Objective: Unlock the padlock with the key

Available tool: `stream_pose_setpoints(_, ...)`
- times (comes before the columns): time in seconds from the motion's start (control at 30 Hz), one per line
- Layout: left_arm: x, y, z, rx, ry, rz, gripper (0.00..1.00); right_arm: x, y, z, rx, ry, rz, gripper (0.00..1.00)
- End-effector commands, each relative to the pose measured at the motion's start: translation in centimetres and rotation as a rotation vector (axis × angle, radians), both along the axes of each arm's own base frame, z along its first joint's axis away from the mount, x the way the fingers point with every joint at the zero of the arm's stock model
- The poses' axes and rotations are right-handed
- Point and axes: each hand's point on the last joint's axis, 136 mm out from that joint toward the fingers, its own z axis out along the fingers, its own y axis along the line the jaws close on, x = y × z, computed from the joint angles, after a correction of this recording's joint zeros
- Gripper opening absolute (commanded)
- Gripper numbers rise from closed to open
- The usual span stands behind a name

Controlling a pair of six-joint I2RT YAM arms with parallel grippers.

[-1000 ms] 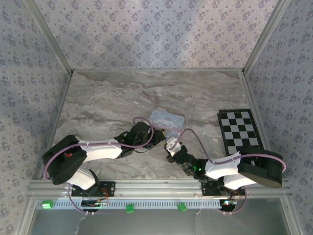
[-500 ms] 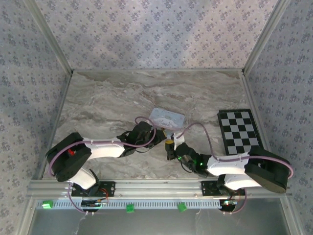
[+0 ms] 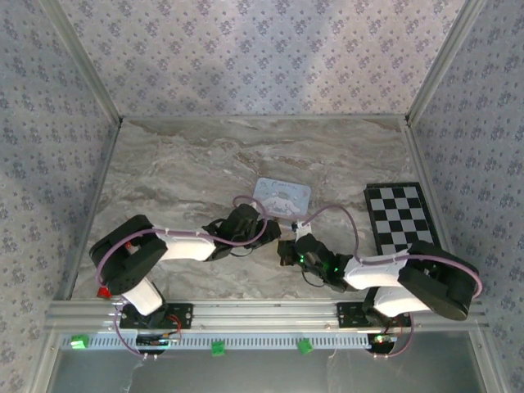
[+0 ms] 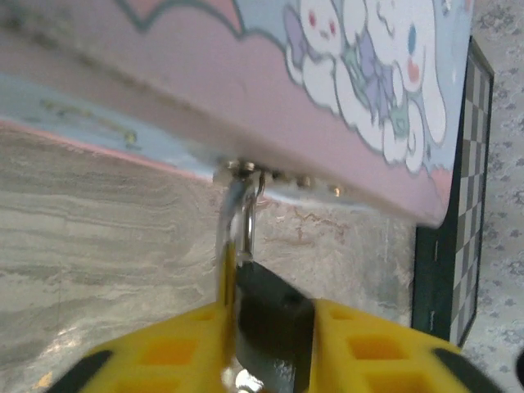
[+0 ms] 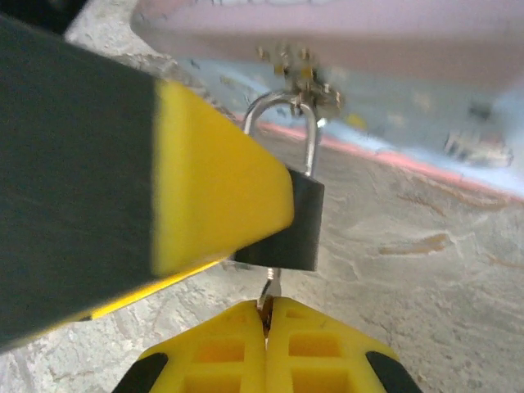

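Observation:
A black padlock (image 5: 291,221) hangs by its silver shackle (image 5: 286,123) from the hasp of a pink and blue cartoon case (image 4: 327,90). My left gripper (image 4: 270,344) is opening around the padlock body (image 4: 274,323), a yellow finger (image 4: 155,360) on each side. In the right wrist view that same left finger (image 5: 213,188) covers the lock's left face. My right gripper (image 5: 266,319) is shut on a small metal key (image 5: 270,291) whose tip meets the underside of the lock. From above, the case (image 3: 281,196) lies at mid-table with the left gripper (image 3: 266,235) and right gripper (image 3: 288,248) meeting just in front of it.
A black and white checkerboard (image 3: 401,217) lies flat at the right of the marble table (image 3: 180,180), and its edge (image 4: 458,246) is a short way to the right of the case. Patterned walls close in three sides. Both arms lie low along the near edge.
The case has swung to face more squarely and shifted slightly back. The right arm has moved lower, bringing the key under the padlock. The left gripper has begun to open.

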Motion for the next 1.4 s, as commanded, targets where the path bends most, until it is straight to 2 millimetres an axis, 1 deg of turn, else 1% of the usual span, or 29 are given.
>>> stream_pose_setpoints(0.0,1.5,-0.1,1.2,-0.011,-0.053,-0.034,0.37,0.1,-0.1,-0.8,0.038,0.067,-0.044,0.0)
stream_pose_setpoints(0.17,2.1,1.2,1.1,0.033,-0.062,-0.047,0.42,0.2,-0.6,-1.5,0.032,0.092,-0.067,0.0)
stream_pose_setpoints(0.3,2.6,3.1,1.4,0.098,-0.088,-0.033,0.45,0.2,-1.1,-1.9,0.032,0.102,-0.083,0.0)
stream_pose_setpoints(0.4,3.1,4.2,2.5,0.146,-0.139,-0.049,0.47,0.3,-1.3,-1.9,0.043,0.107,-0.093,0.0)
stream_pose_setpoints(0.53,3.4,4.8,5.0,0.208,-0.255,-0.141,0.5,0.6,-1.4,-1.8,0.066,0.11,-0.095,0.0)
stream_pose_setpoints(0.6,3.7,5.4,5.9,0.25,-0.294,-0.164,0.52,0.9,-1.6,-1.7,0.075,0.117,-0.101,0.0)
stream_pose_setpoints(0.7,4.8,6.8,6.5,0.301,-0.32,-0.154,0.54,1.6,-2.4,-1.7,0.078,0.121,-0.126,0.0)
stream_pose_setpoints(0.8,6.2,8.3,6.3,0.371,-0.309,-0.111,0.54,2.4,-3.9,-1.9,0.056,0.129,-0.171,0.0)
stream_pose_setpoints(0.83,6.6,8.5,6.1,0.388,-0.304,-0.109,0.54,2.7,-4.6,-2.0,0.049,0.134,-0.194,0.0)
stream_pose_setpoints(0.9,7.2,8.1,5.8,0.39,-0.298,-0.11,0.54,3.3,-5.7,-1.9,0.05,0.128,-0.224,0.0)
stream_pose_setpoints(1.07,8.4,5.8,5.8,0.316,-0.283,-0.121,0.53,4.6,-7.8,-1.4,0.056,0.121,-0.265,0.0)
stream_pose_setpoints(1.17,9.1,4.4,5.8,0.284,-0.278,-0.135,0.52,5.0,-8.3,-1.3,0.05,0.129,-0.274,0.0)
stream_pose_setpoints(1.23,9.4,3.6,5.7,0.28,-0.274,-0.142,0.52,4.9,-8.8,-1.8,0.021,0.158,-0.284,0.0)
stream_pose_setpoints(1.37,10.0,2.2,4.9,0.286,-0.246,-0.147,0.51,4.8,-9.4,-2.3,0.039,0.187,-0.291,0.01)
